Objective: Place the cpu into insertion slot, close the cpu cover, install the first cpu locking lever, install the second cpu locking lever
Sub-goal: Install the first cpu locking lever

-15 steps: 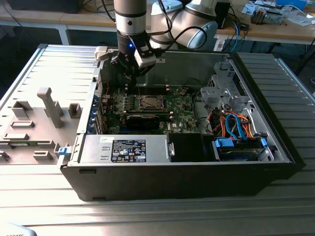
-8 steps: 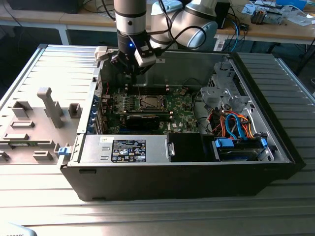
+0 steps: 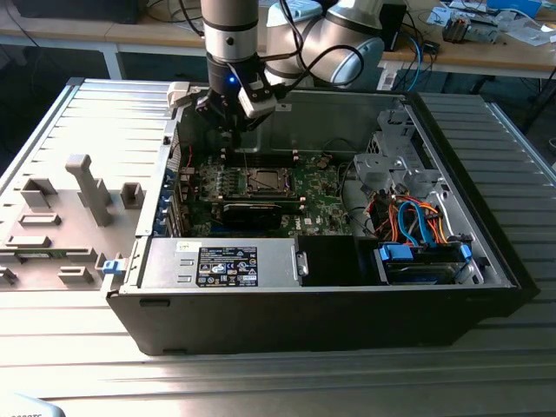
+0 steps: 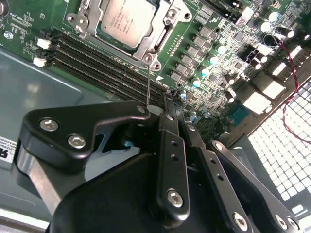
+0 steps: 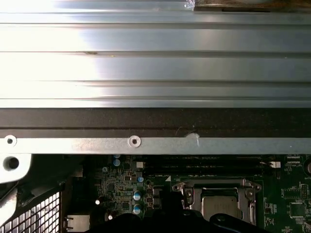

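Right now I have the gripper [image 4: 167, 104] shut next to the raised end of a thin locking lever [image 4: 147, 82], just above the motherboard [image 4: 228, 73]. The cpu [image 4: 127, 22] sits in the insertion slot [image 3: 263, 182], with the cpu cover [image 4: 164, 34] folded down over its edges.

You're in an electronics lab or workshop: open computer case [image 3: 347, 287] on a ribbed metal table [image 3: 104, 122], robot arm [image 3: 230, 35] over it, wooden benches [image 3: 486, 56] at the back strewn with cables [image 3: 426, 52] and parts.
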`<move>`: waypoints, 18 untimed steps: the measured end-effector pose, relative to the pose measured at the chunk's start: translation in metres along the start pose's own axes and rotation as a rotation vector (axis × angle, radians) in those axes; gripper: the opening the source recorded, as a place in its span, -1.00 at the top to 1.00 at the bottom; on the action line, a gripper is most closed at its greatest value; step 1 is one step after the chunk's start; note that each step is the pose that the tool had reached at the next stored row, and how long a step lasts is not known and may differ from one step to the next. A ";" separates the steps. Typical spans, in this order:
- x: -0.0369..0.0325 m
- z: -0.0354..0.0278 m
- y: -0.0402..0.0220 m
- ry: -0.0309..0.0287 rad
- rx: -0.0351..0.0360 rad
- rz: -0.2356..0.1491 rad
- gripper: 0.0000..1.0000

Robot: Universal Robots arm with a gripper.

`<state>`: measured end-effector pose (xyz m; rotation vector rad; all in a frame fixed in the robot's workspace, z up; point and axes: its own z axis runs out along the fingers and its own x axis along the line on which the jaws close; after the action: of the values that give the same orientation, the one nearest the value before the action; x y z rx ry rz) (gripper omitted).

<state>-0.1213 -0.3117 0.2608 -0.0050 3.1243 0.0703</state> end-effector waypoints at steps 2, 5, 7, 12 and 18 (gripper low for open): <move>-0.0011 0.0000 0.0000 0.0000 0.0001 0.000 0.79; -0.0034 0.0001 0.0000 0.0000 0.0007 0.000 0.79; -0.0061 0.0001 0.0000 0.0000 0.0008 0.000 0.79; -0.0133 0.0003 -0.0001 0.0000 0.0009 0.000 0.79; -0.0198 0.0004 -0.0001 0.0000 0.0009 0.000 0.79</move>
<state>-0.1015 -0.3117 0.2608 -0.0048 3.1244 0.0689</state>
